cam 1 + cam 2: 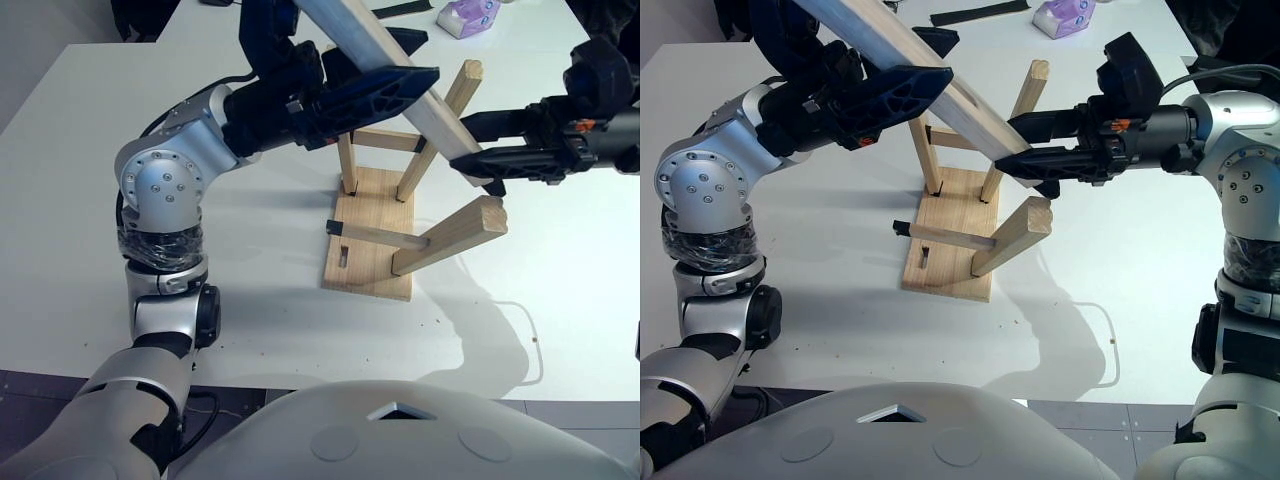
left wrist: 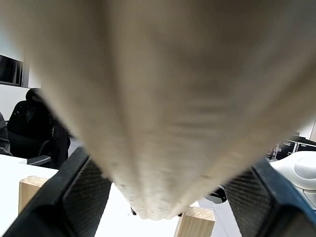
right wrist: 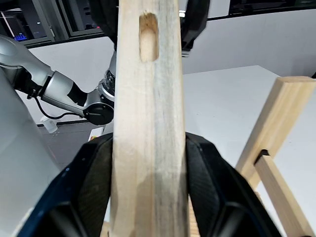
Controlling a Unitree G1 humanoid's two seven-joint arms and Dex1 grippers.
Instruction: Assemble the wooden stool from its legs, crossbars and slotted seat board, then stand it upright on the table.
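Observation:
The slotted seat board [image 1: 372, 262] lies flat on the white table. Three legs stand in it: an upright one [image 1: 347, 163], a leaning one [image 1: 443, 118] and a strongly tilted one [image 1: 452, 236]. A crossbar [image 1: 386, 139] joins the two rear legs, and a second crossbar [image 1: 378, 235] juts from the tilted one. A loose fourth leg [image 1: 420, 90] hangs slanted above them, with a mortise hole [image 3: 148, 37] in its side. My left gripper [image 1: 392, 82] is shut on its upper part, pads [image 2: 84, 197] against both sides. My right gripper [image 1: 1025, 143] is shut on its lower end, fingers [image 3: 94, 187] flanking it.
A tissue pack [image 1: 468, 15] and a black strip [image 1: 405, 10] lie at the table's far side. Bare table [image 1: 520, 300] surrounds the board to the front and right. The front edge runs close below.

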